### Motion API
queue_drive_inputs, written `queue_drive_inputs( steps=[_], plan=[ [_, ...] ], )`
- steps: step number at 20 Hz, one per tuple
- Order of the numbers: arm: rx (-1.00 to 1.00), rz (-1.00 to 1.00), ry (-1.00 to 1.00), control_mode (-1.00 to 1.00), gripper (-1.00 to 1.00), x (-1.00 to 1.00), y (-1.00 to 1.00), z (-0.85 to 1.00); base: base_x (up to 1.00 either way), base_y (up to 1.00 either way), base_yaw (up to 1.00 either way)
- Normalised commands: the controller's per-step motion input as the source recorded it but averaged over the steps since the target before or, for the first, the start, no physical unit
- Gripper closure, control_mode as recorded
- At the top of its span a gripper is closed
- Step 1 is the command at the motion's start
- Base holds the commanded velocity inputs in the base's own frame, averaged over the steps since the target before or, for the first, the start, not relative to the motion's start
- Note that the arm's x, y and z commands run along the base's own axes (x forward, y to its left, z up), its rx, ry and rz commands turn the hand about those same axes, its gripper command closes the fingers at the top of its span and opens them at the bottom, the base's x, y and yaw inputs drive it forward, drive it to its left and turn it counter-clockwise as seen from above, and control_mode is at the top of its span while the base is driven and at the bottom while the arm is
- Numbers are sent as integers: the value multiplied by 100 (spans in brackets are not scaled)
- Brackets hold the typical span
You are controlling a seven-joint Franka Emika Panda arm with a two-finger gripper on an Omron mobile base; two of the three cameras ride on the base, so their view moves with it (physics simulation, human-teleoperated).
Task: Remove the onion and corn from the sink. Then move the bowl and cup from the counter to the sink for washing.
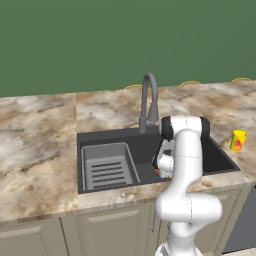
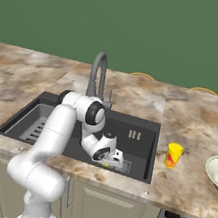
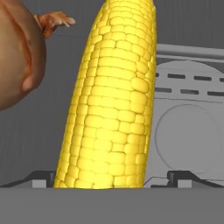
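The arm (image 1: 186, 170) is glossy white, made of thick rounded tube segments; the joints have dark, almost black caps and rings; the links look smooth, with no cables or markings to see; the finger tips (image 3: 183, 178) are small and dark grey.

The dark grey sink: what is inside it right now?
Inside the dark grey sink: a ribbed grey rack, a yellow corn cob and a reddish-brown onion, with the open gripper around the cob. The arm hides part of the sink beneath.
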Motion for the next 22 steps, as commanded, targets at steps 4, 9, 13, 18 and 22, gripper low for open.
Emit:
queue_drive_inputs(
  steps=[4, 9, 13, 18, 22],
  plan=[
    [-1, 0, 0, -100, 100, 12, 0, -24, 0, 0, 0],
    [-1, 0, 0, -100, 100, 7, -1, -19, 0, 0, 0],
    [0, 0, 0, -100, 100, 0, -5, -8, 0, 0, 0],
    [1, 0, 2, -100, 100, -4, -8, 9, 0, 0, 0],
    [0, 0, 0, -100, 100, -8, -15, 24, 0, 0, 0]
  ],
)
